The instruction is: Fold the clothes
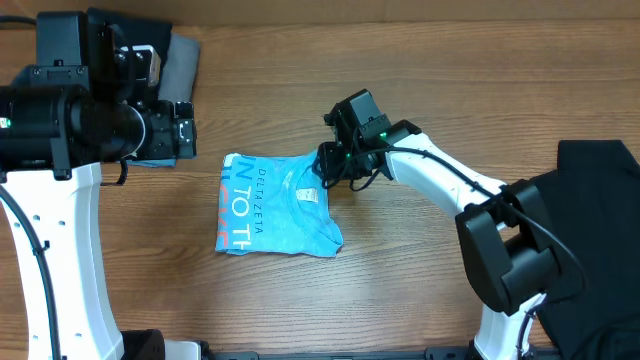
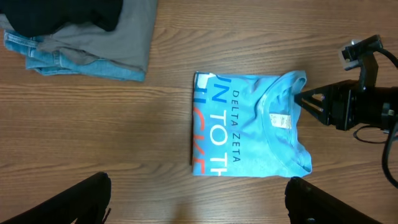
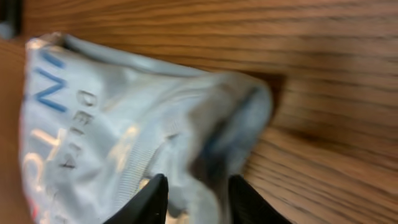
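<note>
A light blue T-shirt [image 1: 275, 205] lies folded into a rectangle mid-table, its white and red-orange lettering facing up [image 2: 249, 124]. My right gripper [image 1: 322, 170] sits at the shirt's collar edge [image 2: 298, 96]. In the right wrist view its fingers [image 3: 199, 193] stand close together with a ridge of the pale blue fabric [image 3: 124, 124] bunched between them. My left gripper [image 2: 196, 199] hangs high to the left of the shirt. It is wide open and holds nothing.
A stack of folded pieces lies at the back left: denim-blue [image 2: 81, 62] at the bottom, grey [image 2: 124, 31] over it and black [image 2: 62, 12] on top. Black fabric [image 1: 600, 230] covers the table's right side beside the right arm's base.
</note>
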Controlling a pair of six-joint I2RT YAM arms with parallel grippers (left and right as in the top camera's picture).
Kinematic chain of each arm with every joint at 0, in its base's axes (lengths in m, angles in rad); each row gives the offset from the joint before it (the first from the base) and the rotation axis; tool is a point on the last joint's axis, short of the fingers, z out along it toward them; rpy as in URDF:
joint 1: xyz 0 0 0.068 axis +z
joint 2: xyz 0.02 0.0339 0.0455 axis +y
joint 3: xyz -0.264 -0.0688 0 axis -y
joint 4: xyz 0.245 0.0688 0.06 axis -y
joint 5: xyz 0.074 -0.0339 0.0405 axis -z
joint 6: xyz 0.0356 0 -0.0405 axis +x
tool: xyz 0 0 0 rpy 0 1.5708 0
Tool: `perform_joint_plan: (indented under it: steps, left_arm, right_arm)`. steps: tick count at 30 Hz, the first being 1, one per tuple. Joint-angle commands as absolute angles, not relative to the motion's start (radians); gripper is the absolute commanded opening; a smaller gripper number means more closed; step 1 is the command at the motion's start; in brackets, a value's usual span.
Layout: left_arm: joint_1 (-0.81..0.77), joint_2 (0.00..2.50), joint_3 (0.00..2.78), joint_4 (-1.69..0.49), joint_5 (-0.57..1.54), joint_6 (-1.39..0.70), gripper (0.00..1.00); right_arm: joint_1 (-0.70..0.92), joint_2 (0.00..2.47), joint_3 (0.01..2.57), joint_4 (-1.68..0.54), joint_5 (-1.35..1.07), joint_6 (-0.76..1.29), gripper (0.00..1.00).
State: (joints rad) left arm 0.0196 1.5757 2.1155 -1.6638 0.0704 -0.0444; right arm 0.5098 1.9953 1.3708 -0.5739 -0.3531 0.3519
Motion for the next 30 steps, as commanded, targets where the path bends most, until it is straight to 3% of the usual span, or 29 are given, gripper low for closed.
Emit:
perform_joint_plan:
  steps: [1, 3, 4, 5, 8, 11, 12, 13, 24, 25, 27, 30]
  left_arm:
    - [0.019, 1.584, 2.114, -1.667, 0.067, -0.022, 0.92]
    - [0.019, 1.584, 2.114, -1.665, 0.067, -0.022, 0.92]
    - [0.019, 1.584, 2.114, -1.664, 0.067, -0.022, 0.92]
    - [0.019, 1.584, 2.114, -1.663, 0.067, -0.022, 0.92]
    - [0.019, 1.584, 2.114, -1.663, 0.067, -0.022, 0.92]
    - [0.019, 1.584, 2.114, -1.664, 0.067, -0.022, 0.91]
    - [0.019, 1.584, 2.114, -1.665, 0.067, -0.022, 0.92]
    - [0.019, 1.584, 2.114, -1.665, 0.067, -0.022, 0.91]
    - [0.019, 1.584, 2.114, -1.671, 0.067, -0.021, 0.91]
    - [0.019, 1.584, 2.114, -1.67, 0.067, -0.021, 0.92]
    - [0.019, 1.584, 2.114, -1.668, 0.067, -0.021, 0.92]
    - [0.019, 1.584, 2.114, -1.665, 0.067, -0.021, 0.92]
  right_arm:
    - [0.494, 2.015, 1.387, -0.581, -0.282, 0.352, 0.37]
    - [0.491, 2.015, 1.387, -0.579, -0.299, 0.351, 0.55]
    - [0.492, 2.016, 1.387, -0.577, -0.3, 0.345, 0.7]
    - [0.492, 2.019, 1.387, -0.571, -0.3, 0.339, 0.72]
    - [0.501, 2.027, 1.385, -0.55, -0.339, 0.309, 0.44]
    - [0.505, 2.028, 1.378, -0.536, -0.369, 0.307, 0.25]
    - [0.505, 2.028, 1.378, -0.536, -0.368, 0.307, 0.1]
    - [0.505, 2.028, 1.378, -0.535, -0.367, 0.307, 0.04]
    - [0.38, 2.024, 1.382, -0.609, -0.39, 0.306, 0.04]
    - [0.371, 2.024, 1.382, -0.619, -0.409, 0.306, 0.1]
    - [0.35, 2.024, 1.382, -0.636, -0.459, 0.292, 0.39]
    - [0.331, 2.02, 1.382, -0.642, -0.585, 0.23, 0.45]
